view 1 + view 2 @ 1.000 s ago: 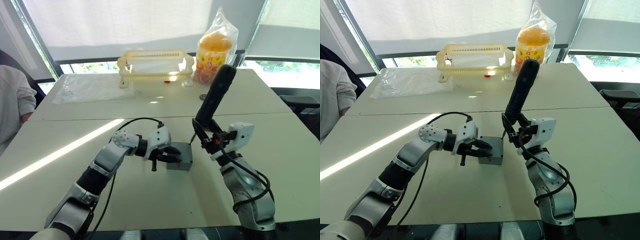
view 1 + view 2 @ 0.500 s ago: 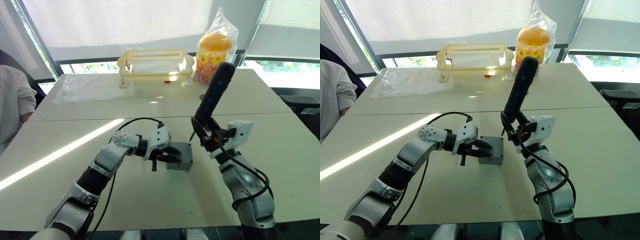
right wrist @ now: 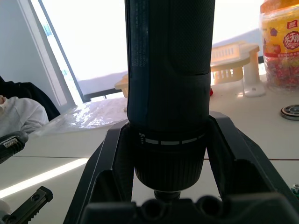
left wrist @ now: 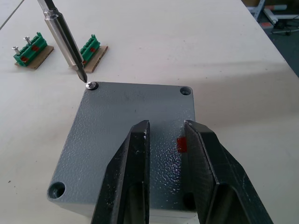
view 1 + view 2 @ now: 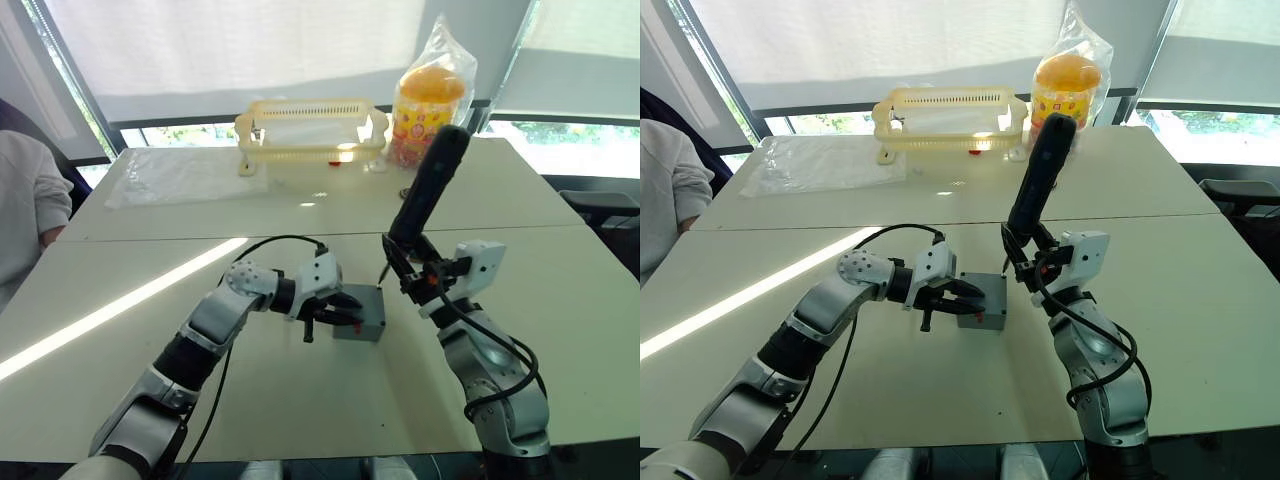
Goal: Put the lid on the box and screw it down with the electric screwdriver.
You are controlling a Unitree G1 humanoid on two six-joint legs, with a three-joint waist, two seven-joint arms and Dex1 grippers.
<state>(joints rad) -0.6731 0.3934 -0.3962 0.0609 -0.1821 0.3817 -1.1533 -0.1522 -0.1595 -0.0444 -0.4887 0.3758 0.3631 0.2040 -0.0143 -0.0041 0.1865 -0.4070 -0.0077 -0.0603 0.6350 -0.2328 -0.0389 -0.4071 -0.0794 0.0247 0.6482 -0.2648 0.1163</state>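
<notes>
The grey box [image 5: 362, 313] stands mid-table with the lid [image 4: 135, 109] lying on top of it. My left gripper [image 4: 167, 127] reaches in from the box's left. Its fingers [image 4: 133, 158] lie over the lid a narrow gap apart, with nothing between them. A small red part [image 4: 181, 144] shows in that gap. My right gripper [image 5: 414, 274] is shut on the black electric screwdriver [image 5: 430, 190], which is held tilted, bit down. Its metal bit [image 4: 65, 42] touches a screw [image 4: 92, 85] in one lid corner. The other visible corner holes [image 4: 186, 90] are empty.
A yellow slotted basket [image 5: 310, 125], a bagged snack jar [image 5: 428, 100] and a clear plastic bag [image 5: 185, 175] sit at the far side. Two green terminal blocks [image 4: 91, 46] lie to the right of the box. A small metal ring [image 3: 290, 112] lies near the jar. A person's sleeve [image 5: 25, 210] shows at the left edge.
The right arm and screwdriver have shifted very slightly. The bit stays at the same lid corner. The left gripper and the box have not moved.
</notes>
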